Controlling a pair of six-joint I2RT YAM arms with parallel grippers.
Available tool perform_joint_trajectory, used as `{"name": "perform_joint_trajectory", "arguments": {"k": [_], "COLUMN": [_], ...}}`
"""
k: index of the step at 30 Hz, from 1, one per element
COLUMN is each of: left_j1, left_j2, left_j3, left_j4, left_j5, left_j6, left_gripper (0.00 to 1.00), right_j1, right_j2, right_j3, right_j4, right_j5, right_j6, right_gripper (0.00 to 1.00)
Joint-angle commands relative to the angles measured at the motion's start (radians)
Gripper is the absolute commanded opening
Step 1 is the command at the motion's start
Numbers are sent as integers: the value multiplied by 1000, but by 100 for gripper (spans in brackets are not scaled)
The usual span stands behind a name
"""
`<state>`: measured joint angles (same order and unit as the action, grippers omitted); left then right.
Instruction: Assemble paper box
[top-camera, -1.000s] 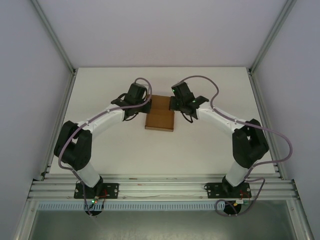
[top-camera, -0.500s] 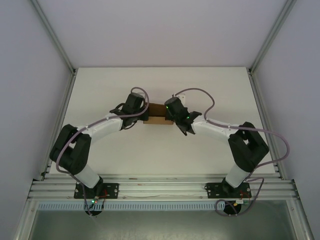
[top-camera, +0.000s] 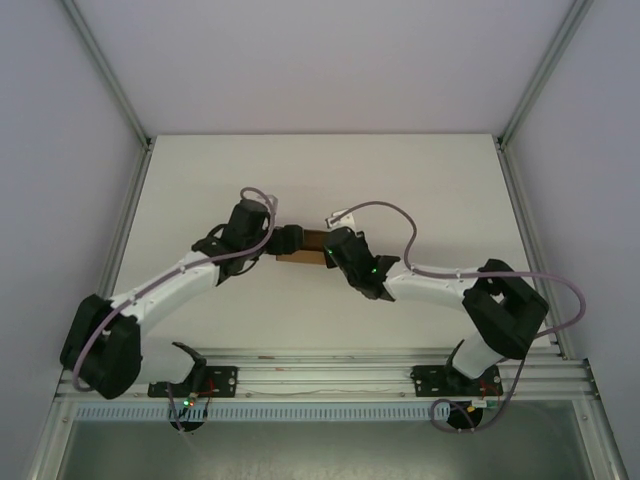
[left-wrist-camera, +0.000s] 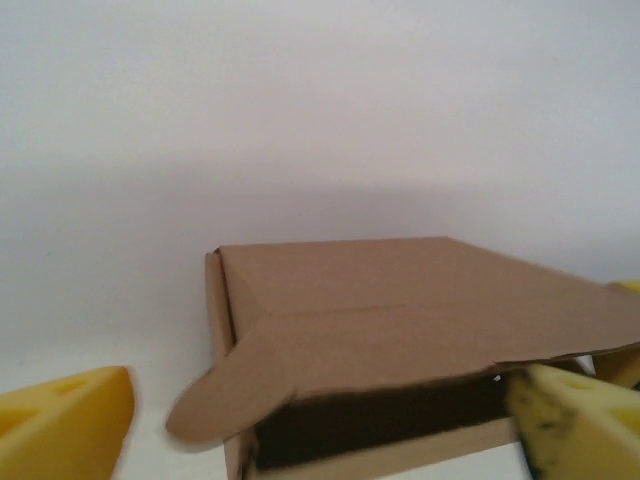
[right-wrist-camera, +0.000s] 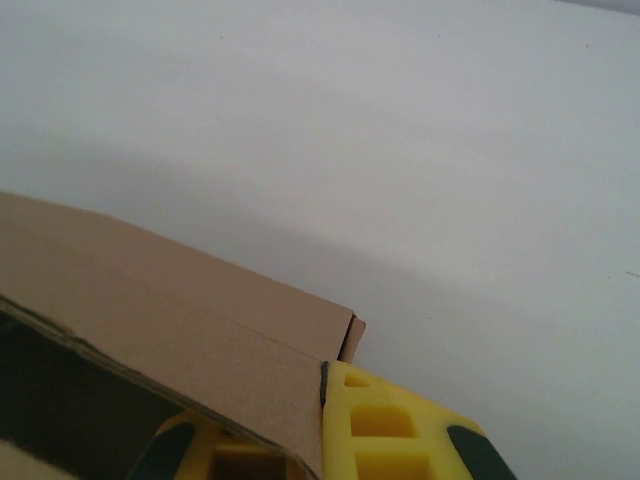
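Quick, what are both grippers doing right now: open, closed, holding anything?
Left gripper: jaws open, either side of the paper box, not gripping it.
Right gripper: jaws closed on the paper box's lid edge.

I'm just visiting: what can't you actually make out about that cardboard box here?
Inside of the box: only a dark gap, left wrist view.
Box's ends from above: covered by the left gripper and the right gripper.
Box's left part, right wrist view: cut off by the frame edge.
Left gripper's fingers, left wrist view: blurred, cut by the bottom edge.
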<state>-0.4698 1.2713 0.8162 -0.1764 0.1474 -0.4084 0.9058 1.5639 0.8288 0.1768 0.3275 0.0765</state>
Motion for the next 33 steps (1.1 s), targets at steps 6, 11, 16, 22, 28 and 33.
{"name": "perform_joint_trajectory", "arguments": {"k": [6, 11, 16, 22, 28, 33], "left_j1": [92, 163, 176, 185, 194, 209], "left_j2": [-77, 89, 253, 360, 445, 507], "left_j3": [99, 157, 185, 165, 115, 90], "left_j4": [-234, -149, -90, -21, 116, 223], "left_j5": [-110, 86, 172, 271, 369, 460], "left_j6": [-163, -137, -42, 15, 19, -30], "left_gripper": [100, 100, 96, 78, 64, 56], "right_j1": [82, 99, 101, 102, 102, 91], "right_j2": [1, 21, 39, 34, -93, -318], "right_j3": [-79, -120, -148, -167, -235, -354], "right_j4": [73, 139, 176, 177, 142, 162], "right_j5": [65, 83, 56, 33, -60, -97], "right_j6": [-213, -264, -295, -310, -337, -256], "right_gripper": [0, 0, 7, 12, 37, 70]}}
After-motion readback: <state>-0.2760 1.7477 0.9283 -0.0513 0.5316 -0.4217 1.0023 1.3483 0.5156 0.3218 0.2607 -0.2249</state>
